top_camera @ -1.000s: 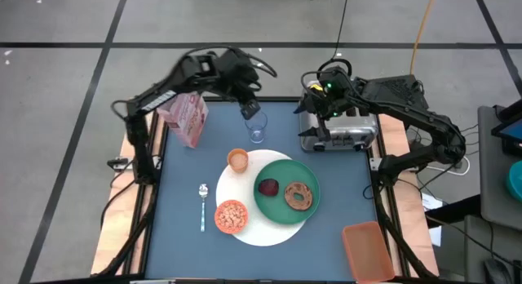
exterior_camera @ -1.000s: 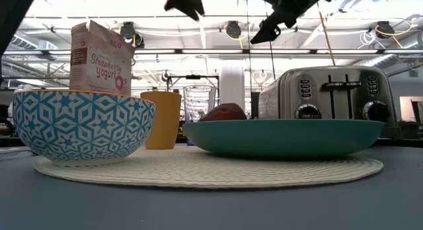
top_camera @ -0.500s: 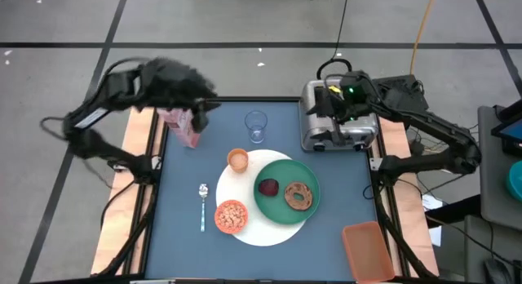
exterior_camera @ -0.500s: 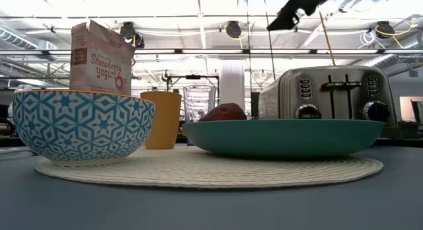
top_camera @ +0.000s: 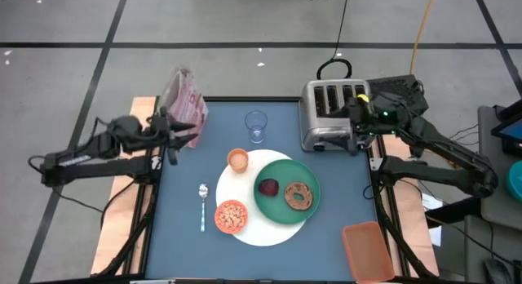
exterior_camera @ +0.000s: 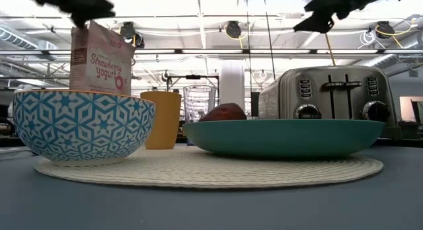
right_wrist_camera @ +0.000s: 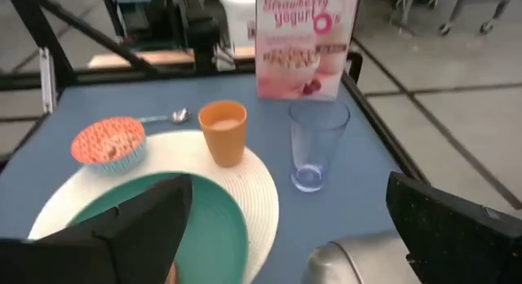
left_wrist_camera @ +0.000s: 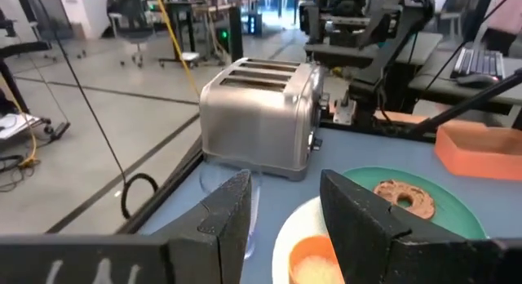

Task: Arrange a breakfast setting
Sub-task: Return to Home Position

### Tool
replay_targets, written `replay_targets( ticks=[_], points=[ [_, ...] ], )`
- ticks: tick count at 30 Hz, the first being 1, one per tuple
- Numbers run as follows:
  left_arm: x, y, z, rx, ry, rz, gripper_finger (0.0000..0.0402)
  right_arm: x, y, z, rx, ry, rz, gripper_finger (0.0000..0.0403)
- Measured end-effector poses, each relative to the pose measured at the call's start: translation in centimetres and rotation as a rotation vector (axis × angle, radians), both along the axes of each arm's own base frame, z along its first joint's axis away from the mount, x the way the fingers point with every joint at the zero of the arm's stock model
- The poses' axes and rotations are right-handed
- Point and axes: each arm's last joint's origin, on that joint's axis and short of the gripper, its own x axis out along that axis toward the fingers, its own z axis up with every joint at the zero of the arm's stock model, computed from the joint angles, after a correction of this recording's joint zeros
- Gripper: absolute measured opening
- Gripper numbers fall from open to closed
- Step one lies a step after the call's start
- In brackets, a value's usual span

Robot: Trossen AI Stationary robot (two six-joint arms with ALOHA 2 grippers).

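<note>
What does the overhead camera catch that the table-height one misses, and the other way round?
Only the overhead view shows the metal spoon left of the white mat, the bagel on the green plate, the speckled filling of the bowl and an orange bin. Only the table-height view shows the bowl's blue star pattern, the yogurt lettering on the carton and the knobs on the toaster. Both show the orange cup, the glass, the dark red fruit, the left gripper near the carton and the right gripper near the toaster.

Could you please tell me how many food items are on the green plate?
2: the dark red fruit on the green plate's left half, the brown bagel beside it; none hidden.
</note>
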Motion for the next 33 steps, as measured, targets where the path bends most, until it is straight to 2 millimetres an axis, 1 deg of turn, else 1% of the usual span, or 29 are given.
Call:
replay_targets(
  ticks=[3, 6, 10, 12, 14, 16, 18, 24, 33],
  points=[
    [-1.2, -0.3, -3.3, -0.017, -0.027, 0.001, 0.0154, -0.8, 0.5, 0.0, -0.004, -0.051, -0.008, 0.0396],
    [-1.8, -0.4, -6.5, -0.039, -0.061, 0.004, 0.0154, -1.5, 0.9, 0.1, -0.017, -0.083, -0.01, 0.0396],
    [-2.0, -0.5, -9.7, -0.031, -0.161, 0.002, 0.0154, -2.0, 1.2, 0.5, 0.005, -0.125, -0.023, 0.0396],
    [-2.0, -0.5, -10.9, -0.025, -0.192, -0.011, 0.0154, -2.2, 1.3, 0.7, 0.019, -0.145, -0.03, 0.0396],
    [-1.9, -0.6, -11.6, -0.019, -0.217, -0.048, 0.0154, -2.3, 1.4, 0.9, 0.029, -0.169, -0.035, 0.0396],
    [-1.6, -0.7, -12.3, -0.025, -0.202, -0.094, 0.0154, -2.4, 1.4, 1.1, 0.028, -0.183, -0.036, 0.0396],
    [-1.5, -0.8, -12.6, -0.027, -0.201, -0.13, 0.0154, -2.4, 1.4, 1.2, 0.021, -0.193, -0.035, 0.0396],
    [-1.0, -0.8, -14.2, -0.026, -0.218, -0.185, 0.0154, -2.4, 1.4, 1.2, 0.029, -0.193, -0.037, 0.0396],
    [-1.0, -0.9, -14.4, -0.043, -0.206, -0.212, 0.0154, -2.3, 1.4, 1.4, 0.047, -0.215, -0.043, 0.0396]
  ],
)
